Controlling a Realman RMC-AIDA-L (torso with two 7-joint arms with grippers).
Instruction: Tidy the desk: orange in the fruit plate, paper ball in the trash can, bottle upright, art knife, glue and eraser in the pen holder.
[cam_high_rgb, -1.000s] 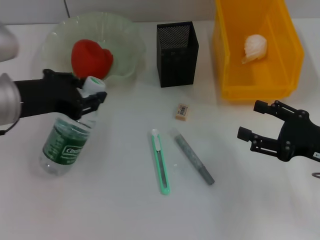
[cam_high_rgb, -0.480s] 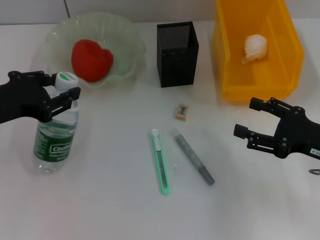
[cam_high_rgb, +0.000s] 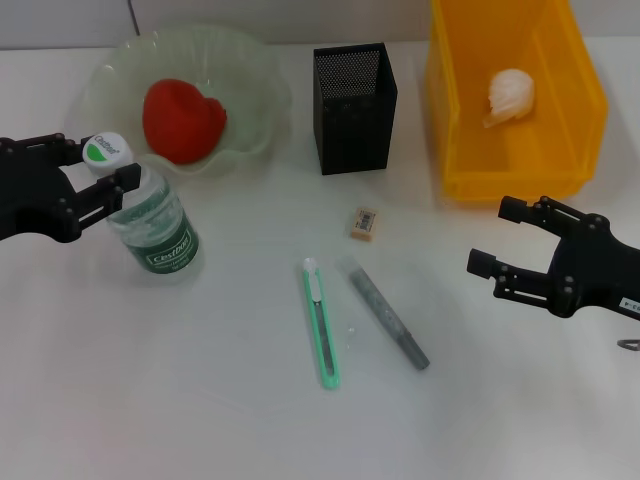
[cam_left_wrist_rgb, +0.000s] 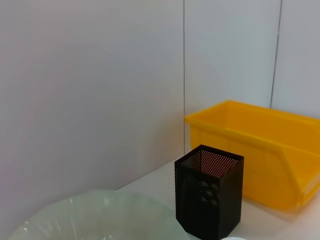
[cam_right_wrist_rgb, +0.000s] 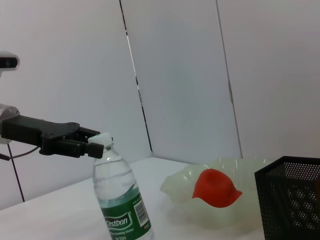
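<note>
left tool (cam_high_rgb: 98, 170) clamped, right tool (cam_high_rgb: 520, 242) spread

The head camera looks steeply down on the plain white bench (cam_high_rgb: 230, 420). Both wrist cameras sit low, facing level toward the wall. All three views share the black square mesh cup (cam_high_rgb: 354, 95) (cam_left_wrist_rgb: 209, 197) (cam_right_wrist_rgb: 292, 200) and the pale green scalloped bowl (cam_high_rgb: 255, 70) (cam_left_wrist_rgb: 95, 220) (cam_right_wrist_rgb: 182, 187).

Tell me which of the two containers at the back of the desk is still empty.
The pen holder: nothing shows inside its black mesh, while the yellow trash can holds the paper ball.
</note>
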